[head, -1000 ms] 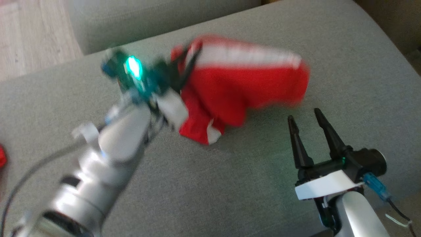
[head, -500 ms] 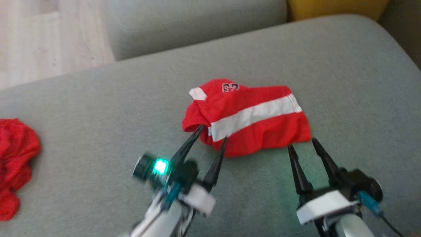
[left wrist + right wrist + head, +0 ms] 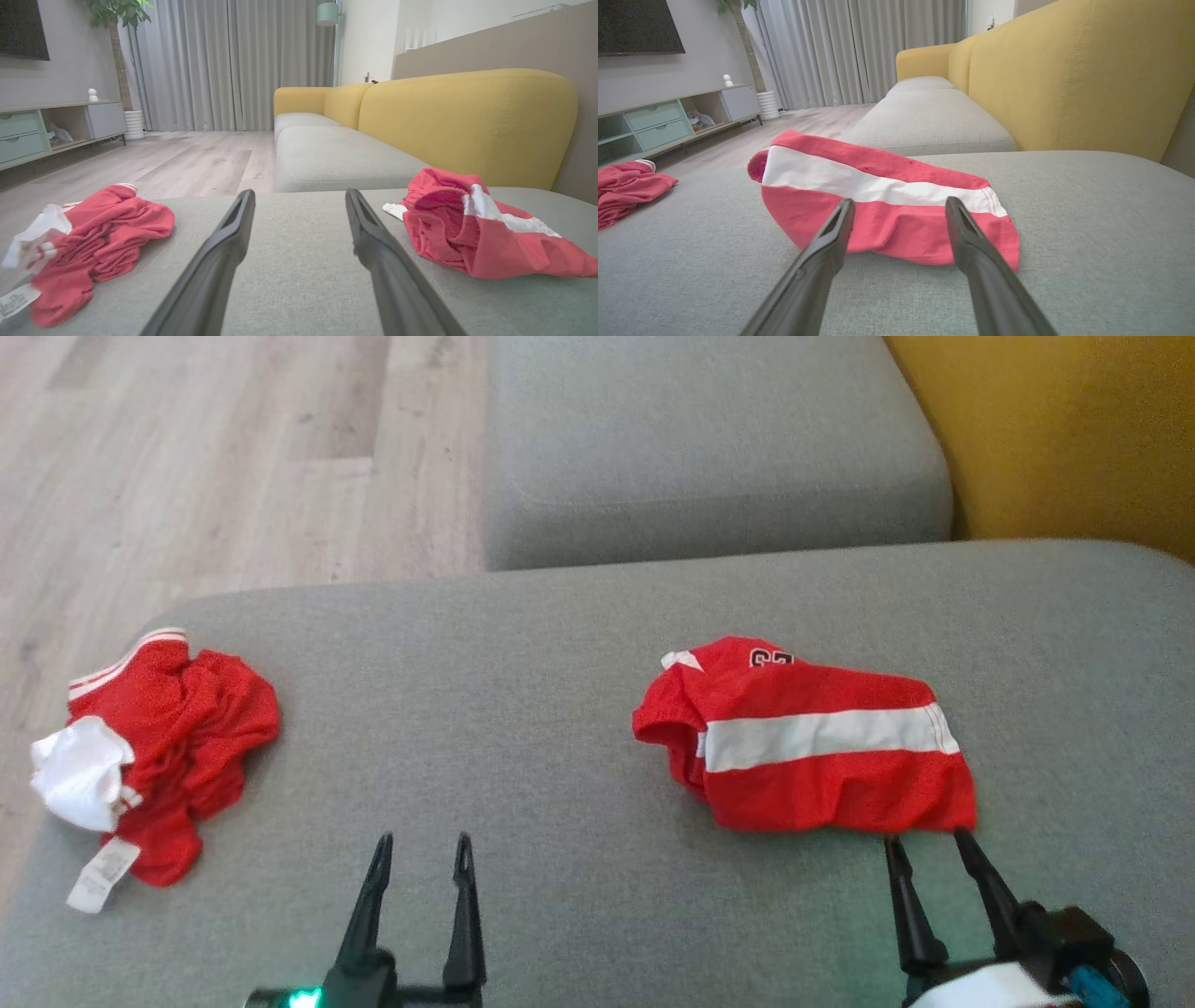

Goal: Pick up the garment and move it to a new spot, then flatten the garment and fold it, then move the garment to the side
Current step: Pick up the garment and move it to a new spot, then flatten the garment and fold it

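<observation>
On the grey sofa seat (image 3: 560, 709), a red white-striped cloth garment (image 3: 822, 756) lies just beyond the right gripper (image 3: 926, 842); both it and the left gripper (image 3: 422, 845) gape empty. It looks light and floppy: pinch the near hem.

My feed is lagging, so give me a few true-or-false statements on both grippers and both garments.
The left gripper and right gripper are open and empty: true.
The striped garment lies on the grey cushion ahead of the right gripper: true.
The left gripper holds the striped garment: false; its fingers hold nothing.
The crumpled garment lies on the floor: false; the crumpled garment sits at the cushion's left edge.
</observation>
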